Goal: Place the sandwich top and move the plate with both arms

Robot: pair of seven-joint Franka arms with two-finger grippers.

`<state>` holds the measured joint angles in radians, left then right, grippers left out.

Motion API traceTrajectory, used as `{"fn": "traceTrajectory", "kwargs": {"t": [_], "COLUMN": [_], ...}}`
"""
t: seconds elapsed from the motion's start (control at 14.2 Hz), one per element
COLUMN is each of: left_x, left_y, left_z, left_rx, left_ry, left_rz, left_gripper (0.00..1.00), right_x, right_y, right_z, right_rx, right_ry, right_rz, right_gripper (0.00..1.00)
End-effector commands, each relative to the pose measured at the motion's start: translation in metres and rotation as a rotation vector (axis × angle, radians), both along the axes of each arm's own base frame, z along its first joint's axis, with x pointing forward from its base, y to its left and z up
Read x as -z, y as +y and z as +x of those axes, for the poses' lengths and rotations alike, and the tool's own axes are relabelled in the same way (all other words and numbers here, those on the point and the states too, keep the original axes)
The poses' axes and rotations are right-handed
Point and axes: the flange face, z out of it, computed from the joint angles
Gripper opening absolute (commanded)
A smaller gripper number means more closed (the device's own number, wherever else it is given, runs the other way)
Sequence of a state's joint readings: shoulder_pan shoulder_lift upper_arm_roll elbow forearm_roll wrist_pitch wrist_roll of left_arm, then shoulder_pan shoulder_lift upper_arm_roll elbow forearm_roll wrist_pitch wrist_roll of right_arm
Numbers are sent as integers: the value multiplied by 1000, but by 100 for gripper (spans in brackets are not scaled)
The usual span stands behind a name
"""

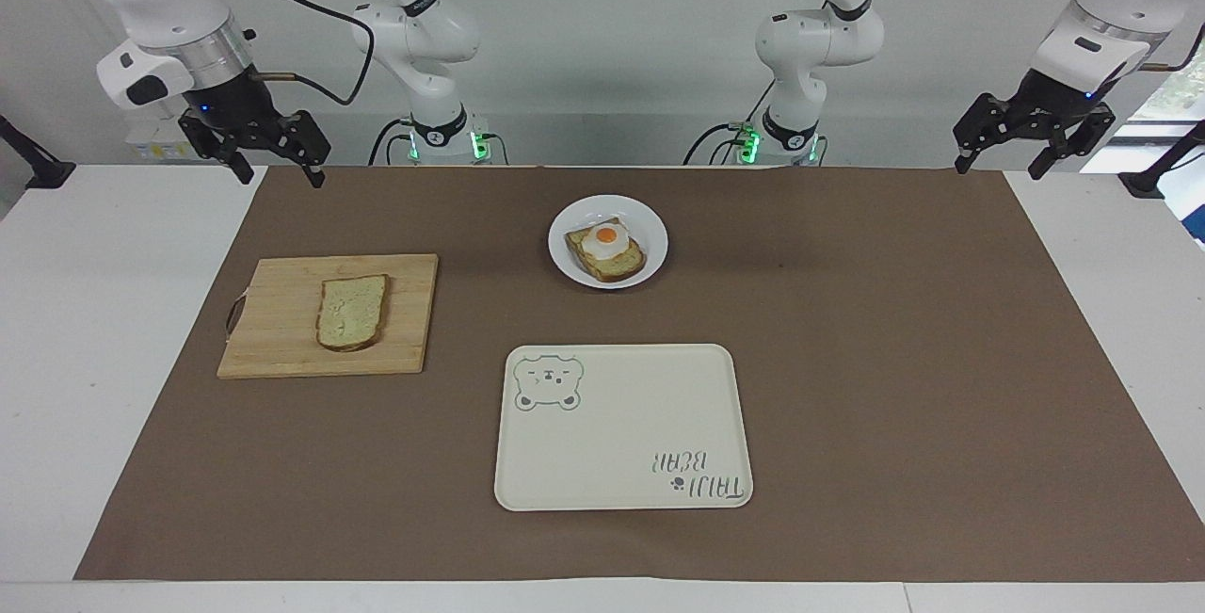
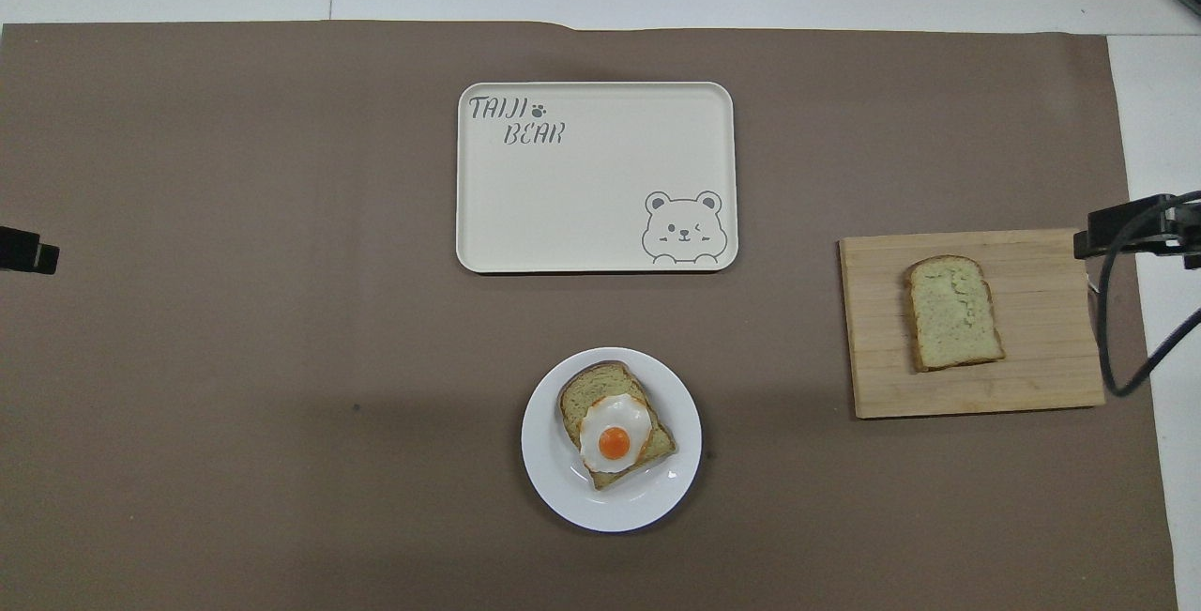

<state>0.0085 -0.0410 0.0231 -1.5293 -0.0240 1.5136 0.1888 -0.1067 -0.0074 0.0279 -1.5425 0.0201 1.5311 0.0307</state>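
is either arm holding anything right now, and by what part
Nothing is held. The left gripper and the right gripper both hang open and empty; the bread lies untouched on the board.

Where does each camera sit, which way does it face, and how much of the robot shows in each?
Facing view: high across the table, looking toward the robots; both arms show, left hand and right hand open, raised at the table's ends.
Overhead view: high above the robots' end, looking forward and steeply down; only a dark part at each side edge and a cable at the right may be the robots'.
Shared, half a turn apart: plate with egg toast, sandwich top on the cutting board, bear tray.
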Motion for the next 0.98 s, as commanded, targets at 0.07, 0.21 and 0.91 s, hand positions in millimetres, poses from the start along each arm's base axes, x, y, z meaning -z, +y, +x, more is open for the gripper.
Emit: {"fn": "traceTrajectory", "kwargs": {"t": [0.07,0.21,0.91], "left_x": [-5,-3,-6], "left_y": [2,-6,-12], "left_z": [0,-1,-1], "left_rx": [-12,0,25], "left_ry": [-3,9,53], "left_rz": [10,8,9], "left_gripper": [100,100,100], "right_x": [1,1,2], "right_y": [-2,-2,-2], "right_z": [-3,-4,-6], "right_rx": [13,14,13], "right_ry": [9,9,15], "right_rz": [9,9,8], "right_gripper": [100,100,100]}}
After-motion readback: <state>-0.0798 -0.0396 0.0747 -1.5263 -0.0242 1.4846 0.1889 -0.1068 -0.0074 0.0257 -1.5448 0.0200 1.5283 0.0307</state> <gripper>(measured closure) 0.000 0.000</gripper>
